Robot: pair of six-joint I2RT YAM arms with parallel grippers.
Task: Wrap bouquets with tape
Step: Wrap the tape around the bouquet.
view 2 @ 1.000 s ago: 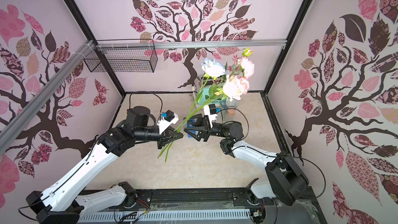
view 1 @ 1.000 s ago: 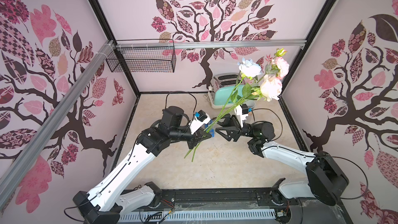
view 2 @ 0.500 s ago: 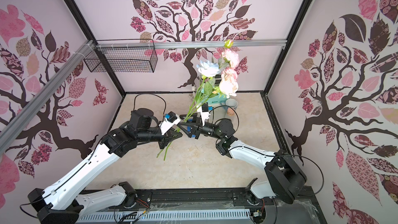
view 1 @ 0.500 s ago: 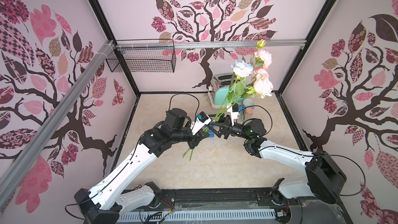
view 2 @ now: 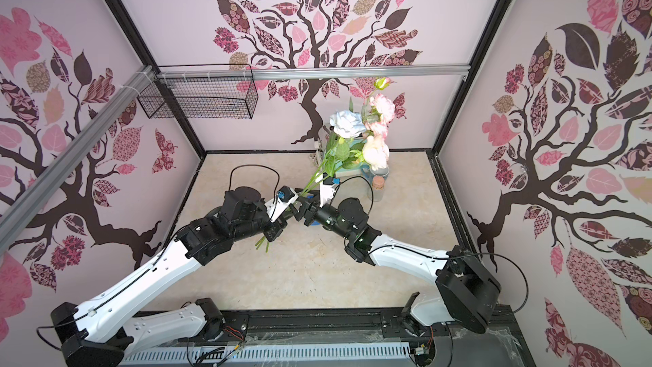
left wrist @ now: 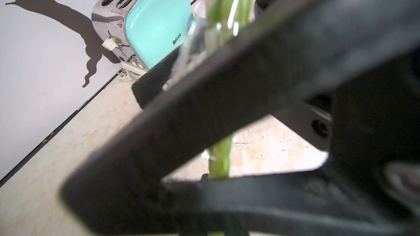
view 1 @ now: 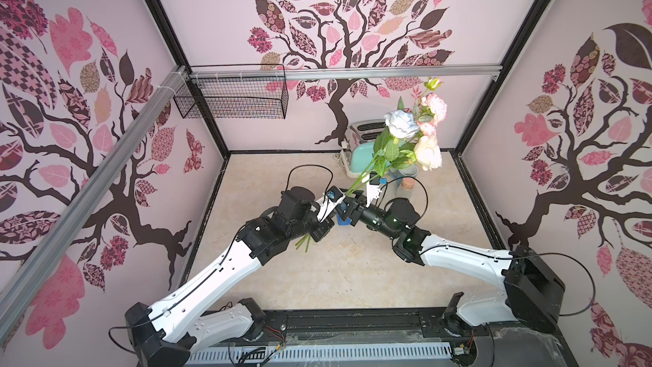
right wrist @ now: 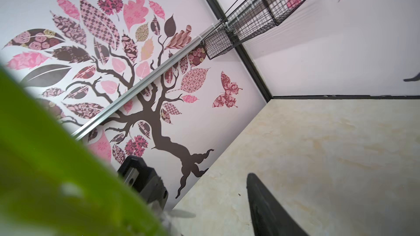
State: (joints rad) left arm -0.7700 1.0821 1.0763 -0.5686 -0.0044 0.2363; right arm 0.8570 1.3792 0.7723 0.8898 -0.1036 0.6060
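Note:
The bouquet (view 1: 416, 132) (view 2: 363, 132) stands upright in the air, with white, pink and cream blooms on top of green stems. My left gripper (view 1: 321, 229) (view 2: 277, 231) is shut on the lower stems (left wrist: 219, 162), whose ends stick out below it. My right gripper (view 1: 347, 206) (view 2: 300, 211) sits just above, open, its fingers (right wrist: 263, 205) apart on either side of the stems (right wrist: 45, 155). Clear tape (left wrist: 197, 35) clings round the stems there. The blue tape dispenser (view 1: 343, 220) lies on the table under the grippers, mostly hidden.
A mint toaster (view 1: 363, 146) (left wrist: 156, 26) stands at the back wall, with a white power strip (left wrist: 134, 69) beside it. A grey cup (view 1: 407, 171) and a corked jar (view 1: 405, 187) are close by. A wire basket (view 1: 233, 100) hangs on the rail at the back left.
The bouquet has come down and shifted a little left with both arms. The right gripper has drawn in close to the left one at the stems.

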